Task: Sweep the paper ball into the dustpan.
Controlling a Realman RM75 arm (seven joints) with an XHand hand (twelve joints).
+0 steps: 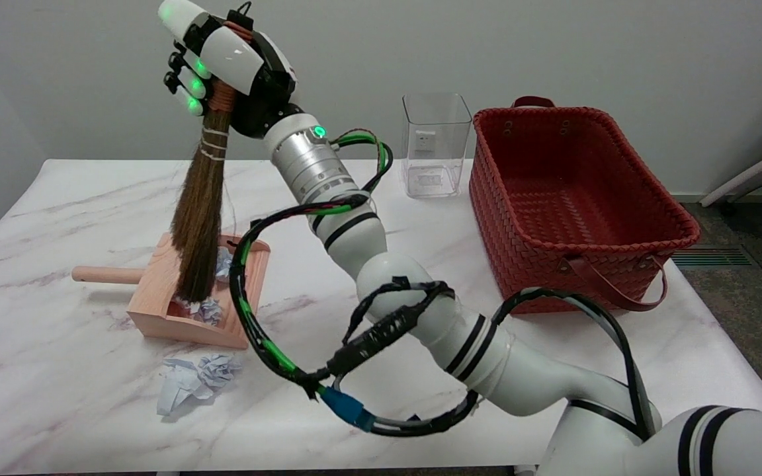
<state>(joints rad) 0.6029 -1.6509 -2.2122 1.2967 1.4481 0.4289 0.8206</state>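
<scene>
1. Here, at the far left, the wooden dustpan (156,311) lies on the marble table (57,396), its round handle (100,274) pointing left and its open mouth facing right.
2. Inside the dustpan sit crumpled bits of paper (208,309), some pale blue-white, partly hidden behind the bristles.
3. Just in front of the dustpan's near side, on the table, lies the paper ball (196,380), crumpled, light blue and white, outside the pan and close to it.
4. Above the pan hangs the small broom (201,211), nearly upright, its brown bristles reaching down into the dustpan.
5. The right hand (225,59) grasps the broom by its bound top, fingers wrapped around the handle, green lights glowing on them; the hand is raised high over the table.
6. The white arm (354,231) runs from the lower right up to that hand, with black and green cables looped along it.
7. Further right, near the table's back edge, stands a clear plastic container (435,149), upright.
8. Rightmost is a red woven basket (652,205) with brown strap handles.
</scene>
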